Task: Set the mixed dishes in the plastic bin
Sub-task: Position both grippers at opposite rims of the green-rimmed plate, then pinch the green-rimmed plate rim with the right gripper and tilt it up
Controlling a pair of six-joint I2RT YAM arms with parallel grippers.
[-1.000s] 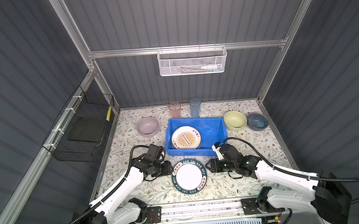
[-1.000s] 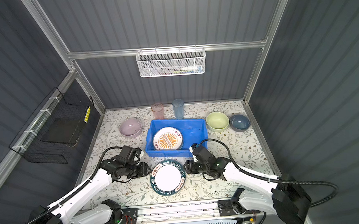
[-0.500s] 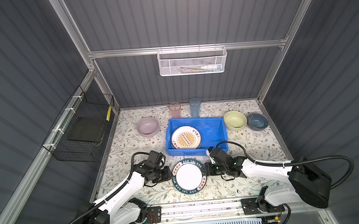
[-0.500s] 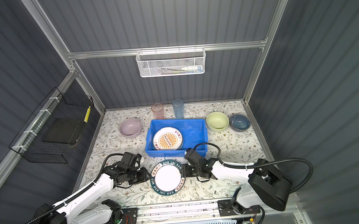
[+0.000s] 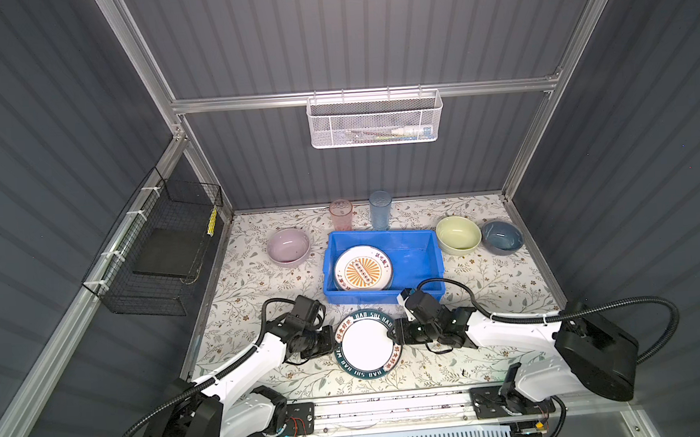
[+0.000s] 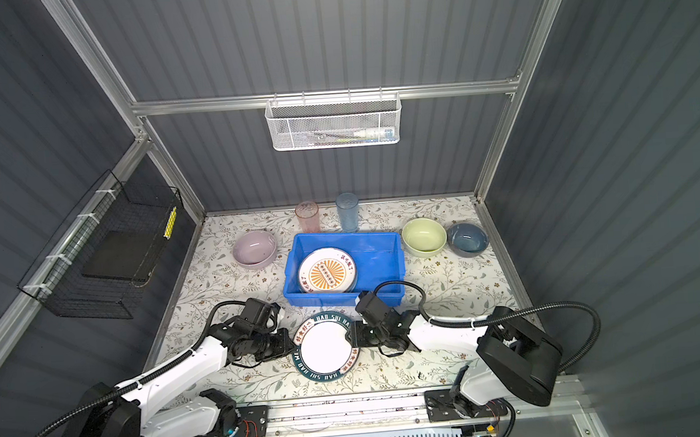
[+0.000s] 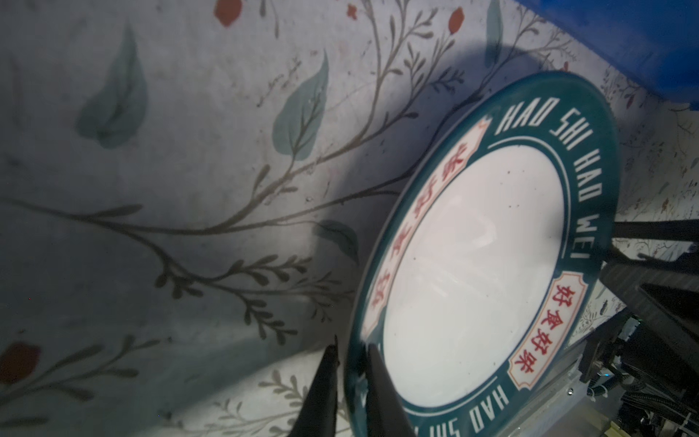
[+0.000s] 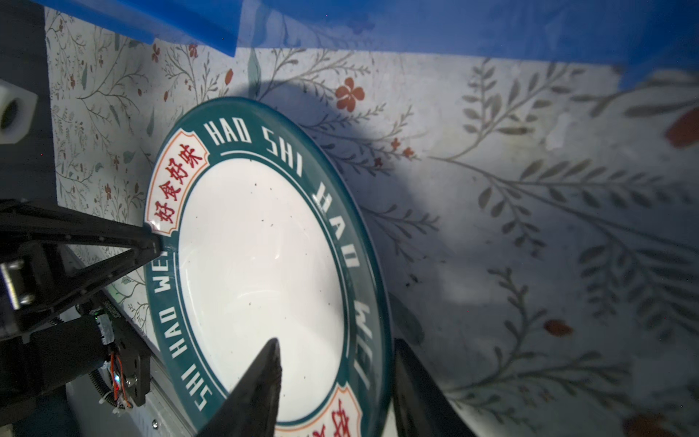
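Left pincer (image 7: pixel 352 348) is clenched on the rim of the green lettered plate (image 5: pixel 366 345), at the plate's 9 o'clock. Right pincer (image 8: pixel 336 342) is at its 3 o'clock, released: one finger over the white centre, one outside the rim, not closed on it. Plate is on the desk (image 5: pixel 257 287), just at 6 o'clock of the blue bin (image 5: pixel 382 298). Orange sunburst plate (image 5: pixel 362 267) already lies in the bin's 9 o'clock half.

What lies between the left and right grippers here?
The green lettered-rim plate: left gripper at one rim edge, right gripper opposite, shown in both top views.
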